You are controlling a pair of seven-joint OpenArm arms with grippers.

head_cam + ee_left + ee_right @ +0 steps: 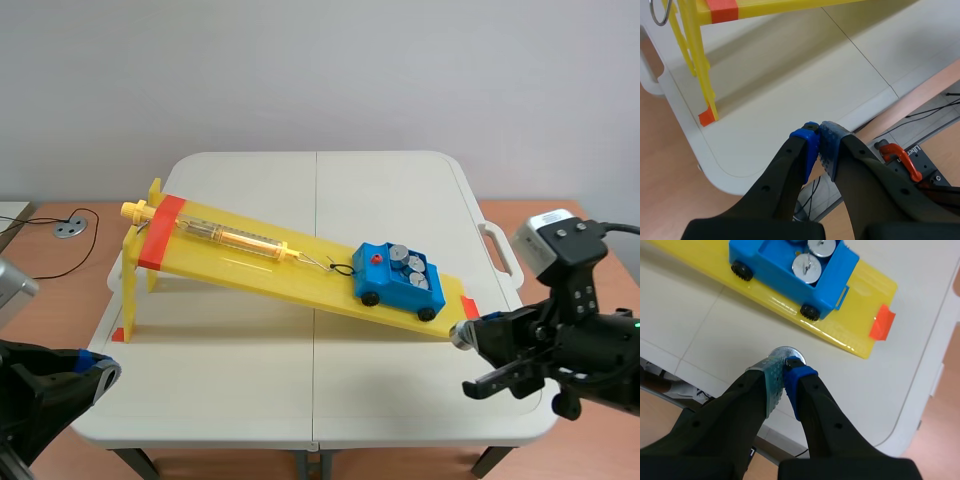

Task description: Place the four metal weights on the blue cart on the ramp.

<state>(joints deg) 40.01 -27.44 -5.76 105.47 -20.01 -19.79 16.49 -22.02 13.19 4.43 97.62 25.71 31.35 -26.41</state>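
Across table [250, 385]: ramp [262, 265], blue cart [398, 290].

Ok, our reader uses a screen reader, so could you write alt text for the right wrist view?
The right gripper pinches a metal weight over the white table. Ahead, the blue cart holding other weights sits on the yellow ramp.

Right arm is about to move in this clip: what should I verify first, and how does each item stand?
1. Weight held in right gripper: ok, pinched between the pads.
2. Cart on ramp: ok, visible wheels rest on it.
3. Other weights in cart: ok, three discs show in the scene view.
4. Room in cart for the fourth: cannot tell.
5. Left gripper clear of ramp: ok, shut on nothing, by the table's near edge.
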